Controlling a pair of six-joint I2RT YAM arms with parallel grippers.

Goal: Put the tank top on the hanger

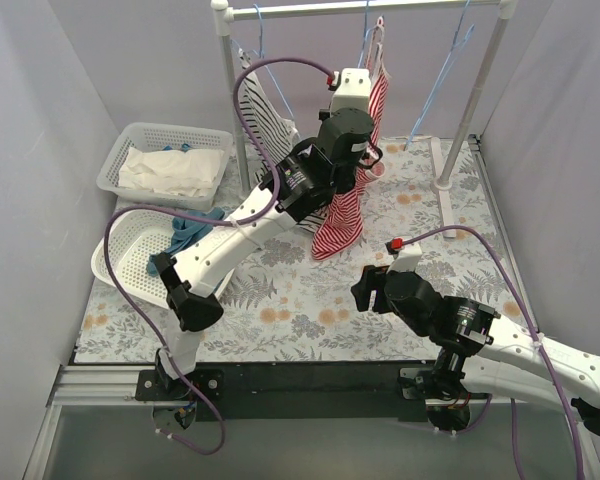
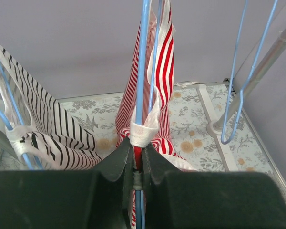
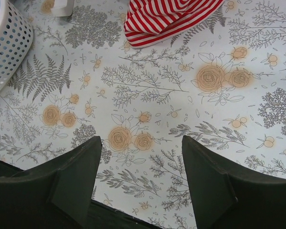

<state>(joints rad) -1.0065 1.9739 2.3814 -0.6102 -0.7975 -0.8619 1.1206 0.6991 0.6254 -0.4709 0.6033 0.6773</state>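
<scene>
Left claw [image 2: 138,153] clamped, right claw [image 3: 140,143] spread

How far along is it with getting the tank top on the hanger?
Mostly done: the tank top hangs from the hanger by a strap. In hand: the left hand is shut on the hanger. Left: confirm both straps, then release. The right hand is open, idle.

Red-and-white striped tank top [image 2: 163,71], light-blue hanger [image 2: 143,62]
</scene>
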